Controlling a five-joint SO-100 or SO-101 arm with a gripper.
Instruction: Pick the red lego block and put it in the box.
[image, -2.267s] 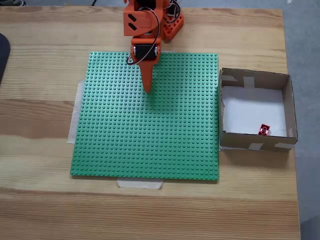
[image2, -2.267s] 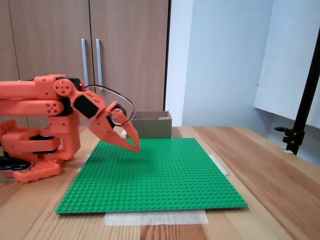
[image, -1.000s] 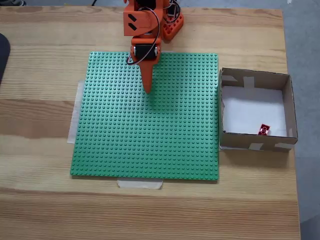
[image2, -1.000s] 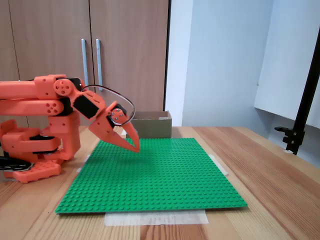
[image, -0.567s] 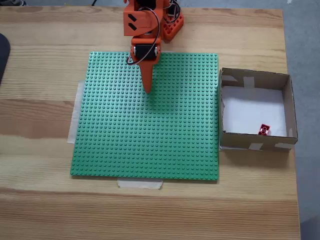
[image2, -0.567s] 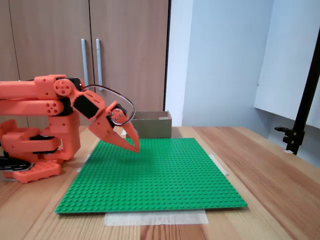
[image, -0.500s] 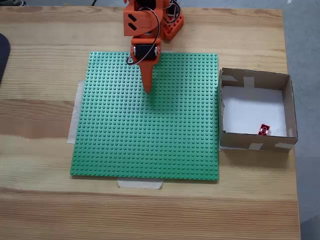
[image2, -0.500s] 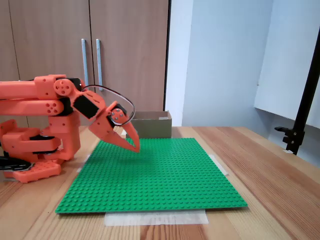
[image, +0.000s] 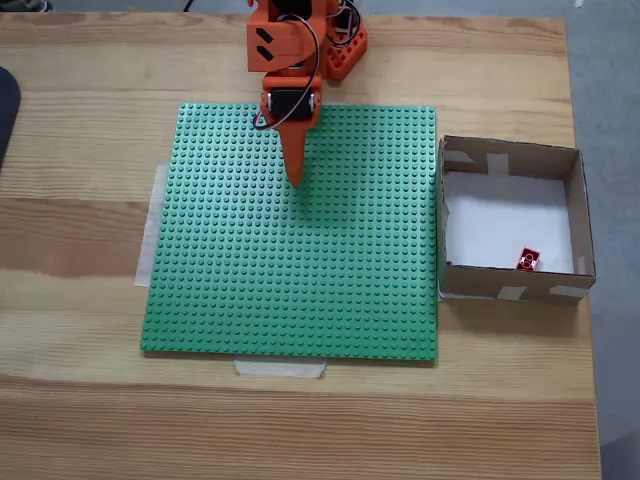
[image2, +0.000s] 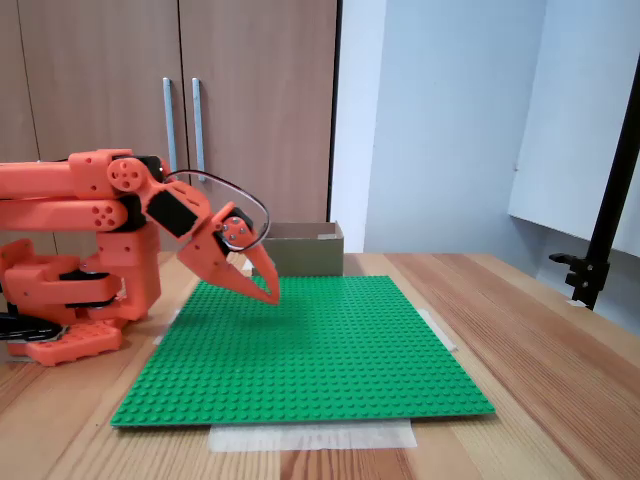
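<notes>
the gripper (image: 295, 180) points down over the back part of the green baseplate (image: 300, 290), its fingers drawn together to a single tip and holding nothing; in a fixed view from the side the tip (image2: 270, 296) hangs just above the studs. the orange arm (image2: 90, 200) is folded back over its base at the table's (image: 90, 420) far edge. the box (image: 580, 210), brown cardboard with pale tape patches, sits just beside the baseplate's right edge. on its white floor lies the red lego block (image: 528, 260), small, bright and studded, near the front wall. no readable writing shows.
</notes>
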